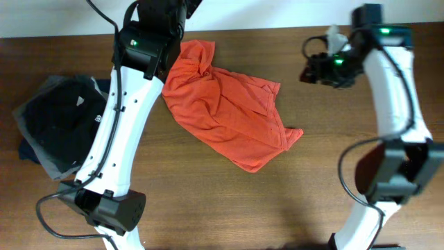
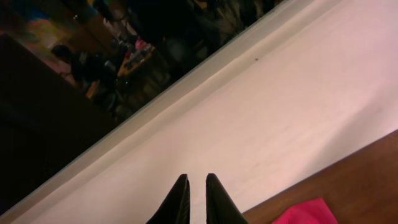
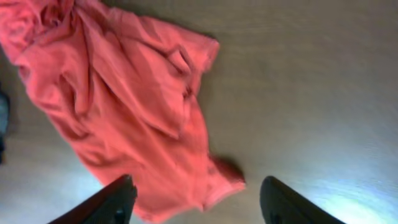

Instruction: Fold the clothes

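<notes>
**A:** Brown wooden table (image 1: 208, 208), pale wall (image 2: 280, 106) behind it. Where's the shirt (image 1: 222, 114)?

**B:** In a rumpled heap, nothing folded yet. It lies below the right gripper (image 3: 198, 182), mostly off to that gripper's left, with one hem corner reaching in under the gap between its fingers. The left gripper (image 2: 196, 177) is raised high, past the heap, and only a scrap of red cloth shows low beside its right finger.

**A:** Why are they set like that?

**B:** My guess is one arm at each end, so the cloth can be pulled flat before any fold. The right one hangs clear above the table, probably heading for the cloth's other corner, the one nearer the wall.

**A:** And the jaws?

**B:** Right: spread wide, holding nothing and touching nothing. Left: fingers nearly pressed together with a thin slit between them and nothing in it, tilted up toward the wall rather than down at the cloth.

**A:** Anything else?

**B:** A pile of dark garments (image 1: 59, 128), well off to the left arm's outer side.
</notes>
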### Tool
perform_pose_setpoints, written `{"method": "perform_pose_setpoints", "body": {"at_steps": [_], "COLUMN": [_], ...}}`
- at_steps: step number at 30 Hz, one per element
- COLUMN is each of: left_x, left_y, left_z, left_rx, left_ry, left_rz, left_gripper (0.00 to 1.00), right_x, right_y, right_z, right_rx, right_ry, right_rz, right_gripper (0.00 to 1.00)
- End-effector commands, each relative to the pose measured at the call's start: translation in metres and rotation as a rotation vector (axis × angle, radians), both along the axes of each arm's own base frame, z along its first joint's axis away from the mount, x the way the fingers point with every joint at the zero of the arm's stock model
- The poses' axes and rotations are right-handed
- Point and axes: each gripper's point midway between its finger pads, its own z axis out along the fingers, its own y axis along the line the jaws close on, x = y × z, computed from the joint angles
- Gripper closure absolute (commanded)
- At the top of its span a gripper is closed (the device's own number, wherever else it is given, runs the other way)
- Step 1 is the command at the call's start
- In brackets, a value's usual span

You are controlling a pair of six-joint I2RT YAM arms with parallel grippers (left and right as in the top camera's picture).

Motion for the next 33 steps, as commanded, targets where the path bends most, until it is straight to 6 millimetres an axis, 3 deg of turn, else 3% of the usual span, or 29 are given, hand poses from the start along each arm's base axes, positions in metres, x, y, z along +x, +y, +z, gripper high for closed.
{"method": "perform_pose_setpoints", "body": {"at_steps": [1,6,10,17,19,21,26,30,33], "left_x": [-0.007,-0.009,-0.011,-0.012,-0.012,-0.012,-0.013,-0.016,-0.019], "left_y": [0.004,0.005,0.005,0.006,0.006,0.006,0.009,0.011,0.013], "left_z": [0.007,-0.003,-0.011,-0.016,-0.016,-0.016,-0.015,-0.010,-0.003], "left_rx": [0.008,0.025,0.038,0.046,0.046,0.047,0.050,0.047,0.043], "left_ry": [-0.004,0.038,0.070,0.091,0.091,0.092,0.091,0.080,0.067], "left_rz": [0.007,0.007,0.007,0.007,0.007,0.007,0.020,0.026,0.030], "left_gripper": [0.86,0.73,0.68,0.66,0.66,0.66,0.66,0.66,0.62], "right_x": [0.012,0.027,0.037,0.037,0.036,0.035,0.035,0.041,0.040], "right_y": [0.020,0.038,0.062,0.083,0.089,0.092,0.091,0.067,0.021], "right_z": [-0.040,-0.094,-0.110,-0.134,-0.137,-0.141,-0.138,-0.114,-0.074], "right_rx": [0.005,0.050,0.130,0.101,0.100,0.081,0.073,0.041,-0.075], "right_ry": [0.070,0.155,0.147,0.173,0.177,0.194,0.197,0.149,0.085], "right_rz": [-0.020,-0.088,-0.047,-0.046,-0.034,-0.063,-0.096,-0.125,-0.184], "right_gripper": [0.37,0.41,0.41,0.41,0.47,0.60,0.92,0.96,0.96]}}
